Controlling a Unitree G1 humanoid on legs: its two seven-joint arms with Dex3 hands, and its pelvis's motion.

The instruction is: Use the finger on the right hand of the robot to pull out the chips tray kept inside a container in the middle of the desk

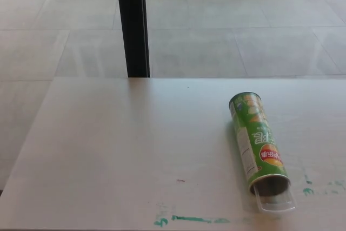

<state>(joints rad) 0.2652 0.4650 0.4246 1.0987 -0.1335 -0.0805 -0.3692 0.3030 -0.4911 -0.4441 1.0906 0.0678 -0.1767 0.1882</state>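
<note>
A green chips can (255,140) lies on its side on the white desk (124,150), right of the middle, with its open mouth turned toward the near edge. A clear plastic tray (275,202) sticks a short way out of that mouth and rests on the desk. Neither of my hands shows in the head view.
Green paint marks (194,219) run along the desk's near edge, with smaller ones (308,190) right of the can. A black post (133,24) stands behind the desk's far edge. Tiled floor (243,20) lies beyond.
</note>
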